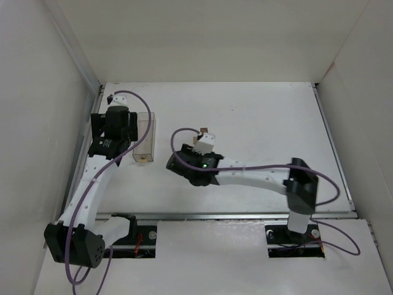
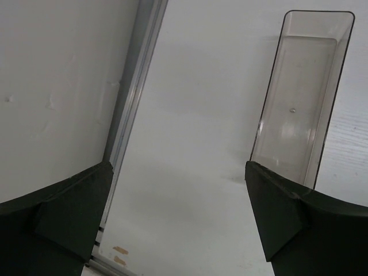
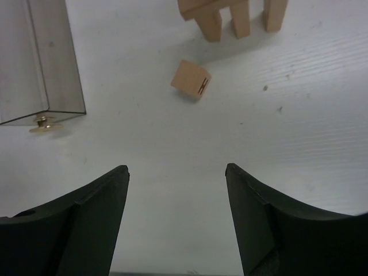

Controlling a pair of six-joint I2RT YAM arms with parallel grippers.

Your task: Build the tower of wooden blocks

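Note:
The tower (image 3: pixel 230 14) shows at the top edge of the right wrist view: three upright tan wood blocks, a crosspiece (image 3: pixel 195 7) on the left ones, its upper part cut off. In the top view it is a small tan shape (image 1: pixel 206 131) beyond my right wrist. A loose tan cube (image 3: pixel 191 79) with a dark mark lies on the table just before it. My right gripper (image 3: pixel 177 168) (image 1: pixel 198 150) is open and empty, short of the cube. My left gripper (image 2: pixel 178 172) (image 1: pixel 115 132) is open and empty over bare table.
A clear plastic box (image 1: pixel 144 138) lies between the arms, right of my left gripper (image 2: pixel 302 98) and left of my right gripper (image 3: pixel 40 63). A small gold piece (image 3: pixel 43 123) sits at its near end. A metal rail (image 2: pixel 135 92) and wall run along the left.

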